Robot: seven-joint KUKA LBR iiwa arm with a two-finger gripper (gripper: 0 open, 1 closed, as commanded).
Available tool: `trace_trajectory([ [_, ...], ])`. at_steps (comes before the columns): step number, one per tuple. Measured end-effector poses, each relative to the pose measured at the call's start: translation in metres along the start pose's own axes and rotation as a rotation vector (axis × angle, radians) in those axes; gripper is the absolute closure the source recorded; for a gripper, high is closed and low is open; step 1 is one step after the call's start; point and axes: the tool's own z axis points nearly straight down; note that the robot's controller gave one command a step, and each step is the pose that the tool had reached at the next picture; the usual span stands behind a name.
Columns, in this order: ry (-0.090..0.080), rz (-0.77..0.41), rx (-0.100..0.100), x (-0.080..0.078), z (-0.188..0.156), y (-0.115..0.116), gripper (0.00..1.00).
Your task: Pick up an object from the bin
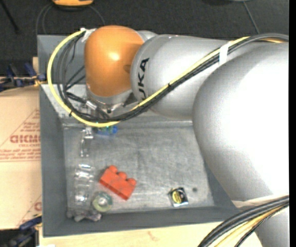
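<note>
Scuffed grey bin [153, 148], dark floor around: one red brick [117, 181], one green disc [102, 203], one black-yellow bit [178, 196]; claw [97, 118] state can't tell.

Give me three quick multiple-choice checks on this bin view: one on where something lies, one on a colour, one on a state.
1. Where on the floor of the grey metal bin does the red plastic toy brick lie?
A) lower left of the view
B) upper right corner
C) outside, on the cardboard

2. What colour is the small object near the floor's lower edge, right of the brick?
A) all white
B) black and yellow
C) pink

3. How is the brick resting?
A) hanging from the arm
B) stacked on a cup
C) on the floor, apart from the orange-covered wrist

Answers:
1 A, it sits beside the clear plastic pieces by the left wall.
2 B, it has a dark body with yellow trim.
3 C, bare floor lies between it and the wrist.
</note>
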Motion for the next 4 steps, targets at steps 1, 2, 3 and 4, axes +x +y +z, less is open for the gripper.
trace_trajectory([
  [1,-0.005,0.221,0.002,-0.016,0.043,-0.048,0.00],
  [2,-0.028,0.229,-0.012,-0.019,0.066,-0.055,0.00],
  [3,-0.010,0.361,-0.006,0.038,0.018,0.015,0.00],
  [4,-0.006,0.233,0.002,0.092,0.042,-0.039,0.00],
])
